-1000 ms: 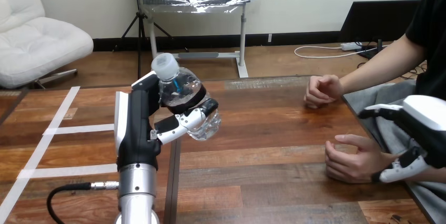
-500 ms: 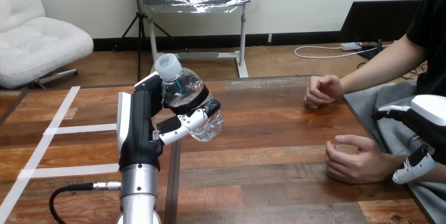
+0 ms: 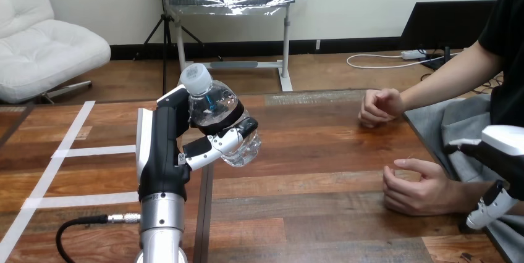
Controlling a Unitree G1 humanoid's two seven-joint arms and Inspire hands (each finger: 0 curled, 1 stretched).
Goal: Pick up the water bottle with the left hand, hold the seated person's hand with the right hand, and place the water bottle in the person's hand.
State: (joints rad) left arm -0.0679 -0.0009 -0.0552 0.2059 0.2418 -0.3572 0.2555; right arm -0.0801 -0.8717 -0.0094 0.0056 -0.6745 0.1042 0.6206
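Note:
A clear water bottle (image 3: 217, 118) with a white cap and dark label is held tilted above the table's left-middle; my left hand (image 3: 165, 146) is shut on it, fingers wrapped across its lower body. The person's near hand (image 3: 415, 187) rests loosely curled on the table at the right. My right hand (image 3: 502, 173) hangs at the lower right corner, open, just right of that hand's wrist and apart from it. The person's far hand (image 3: 378, 106) lies as a fist near the table's far right edge.
The wooden table (image 3: 309, 152) stretches bare between the bottle and the person's hands. White tape strips (image 3: 68, 152) cross its left part. The table's right edge runs close beside the person's lap.
My right hand has drawn back down and to the right, away from the person's near hand and wrist. The left hand and bottle have barely moved.

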